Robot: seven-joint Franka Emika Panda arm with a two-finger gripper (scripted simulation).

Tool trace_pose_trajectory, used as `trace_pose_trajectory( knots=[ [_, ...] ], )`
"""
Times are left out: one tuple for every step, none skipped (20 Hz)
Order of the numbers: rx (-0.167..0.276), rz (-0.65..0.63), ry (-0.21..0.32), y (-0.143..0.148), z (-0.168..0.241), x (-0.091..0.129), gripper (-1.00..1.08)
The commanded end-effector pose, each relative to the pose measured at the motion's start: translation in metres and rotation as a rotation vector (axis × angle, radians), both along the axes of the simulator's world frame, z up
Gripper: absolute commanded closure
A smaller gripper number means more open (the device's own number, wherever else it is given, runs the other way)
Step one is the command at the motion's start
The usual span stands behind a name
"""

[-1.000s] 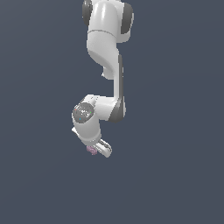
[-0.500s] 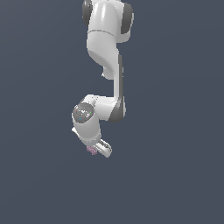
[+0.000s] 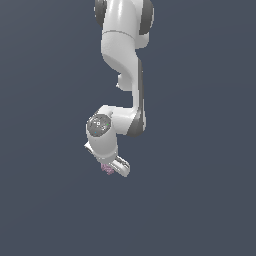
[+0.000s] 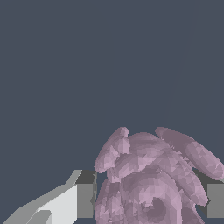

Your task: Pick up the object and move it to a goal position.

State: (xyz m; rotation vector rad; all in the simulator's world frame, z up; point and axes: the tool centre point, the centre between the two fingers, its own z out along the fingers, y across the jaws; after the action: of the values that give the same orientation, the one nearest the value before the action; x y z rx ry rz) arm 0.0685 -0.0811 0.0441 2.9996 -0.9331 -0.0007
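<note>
hand [image 3: 113, 170] closing on the object [image 3: 106, 169] (pink, knobbly) | fingers [image 4: 65, 203] pressing both its sides | arm [image 3: 125, 65] hanging above

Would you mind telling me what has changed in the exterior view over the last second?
Only a little changed. The arm has shifted slightly up and to the right, and the hand is still closed on the small pink object, which sits between its fingers in the wrist view.
</note>
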Motion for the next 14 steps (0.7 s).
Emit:
trace_pose_trajectory(
  knots=[
    [0.000, 0.001, -0.001, 0.006, 0.003, -0.005, 1.08],
    [0.000, 0.001, -0.001, 0.009, 0.004, -0.008, 1.08],
    [0.000, 0.001, -0.001, 0.012, 0.006, -0.011, 1.08],
    [0.000, 0.001, -0.001, 0.016, 0.007, -0.015, 1.08],
    [0.000, 0.001, -0.001, 0.020, 0.009, -0.018, 1.08],
    [0.001, 0.001, 0.000, 0.024, 0.011, -0.022, 1.08],
    [0.001, 0.001, 0.000, 0.029, 0.013, -0.026, 1.08],
    [0.001, 0.001, 0.000, 0.033, 0.015, -0.031, 1.08],
    [0.001, 0.001, 0.000, 0.039, 0.017, -0.036, 1.08],
    [0.001, 0.001, 0.000, 0.044, 0.020, -0.041, 1.08],
    [0.001, 0.001, 0.000, 0.050, 0.022, -0.046, 1.08],
    [0.001, 0.001, 0.000, 0.055, 0.025, -0.052, 1.08],
    [0.001, 0.001, 0.000, 0.061, 0.027, -0.057, 1.08],
    [0.001, 0.001, 0.000, 0.068, 0.030, -0.063, 1.08]
  ],
)
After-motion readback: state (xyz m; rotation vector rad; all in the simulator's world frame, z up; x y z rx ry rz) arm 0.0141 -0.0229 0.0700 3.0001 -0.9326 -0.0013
